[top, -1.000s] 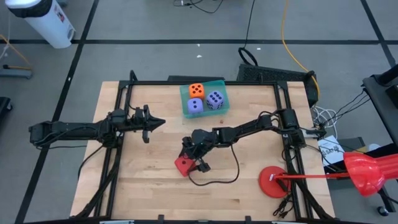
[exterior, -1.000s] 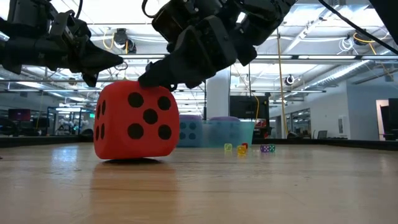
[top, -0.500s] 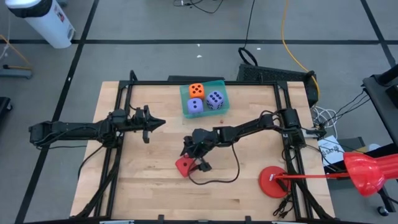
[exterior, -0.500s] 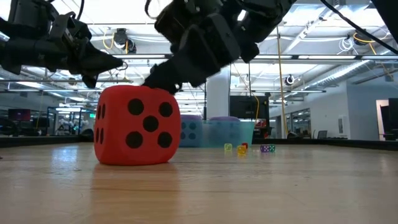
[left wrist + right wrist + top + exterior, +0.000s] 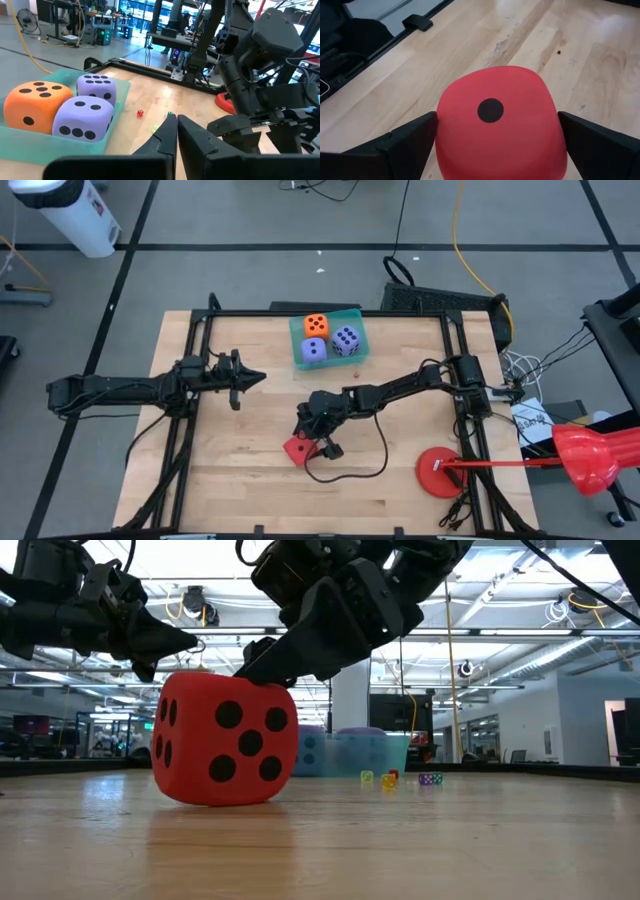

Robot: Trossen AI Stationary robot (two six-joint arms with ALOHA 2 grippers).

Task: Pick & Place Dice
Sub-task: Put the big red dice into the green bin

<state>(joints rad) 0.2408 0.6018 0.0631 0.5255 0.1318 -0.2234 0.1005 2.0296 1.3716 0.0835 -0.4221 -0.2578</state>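
Now red die (image 5: 226,741) tilted, under right gripper (image 5: 305,436).

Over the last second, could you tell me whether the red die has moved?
Yes. In the high view the red die has slid slightly toward the table's near edge, away from the green tray, with the right gripper astride it.

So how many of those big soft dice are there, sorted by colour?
Purple dice: 2, in the green tray
Orange die: 1, also in the tray
Red die: 1, on the table between the right gripper's fingers
Total: 4
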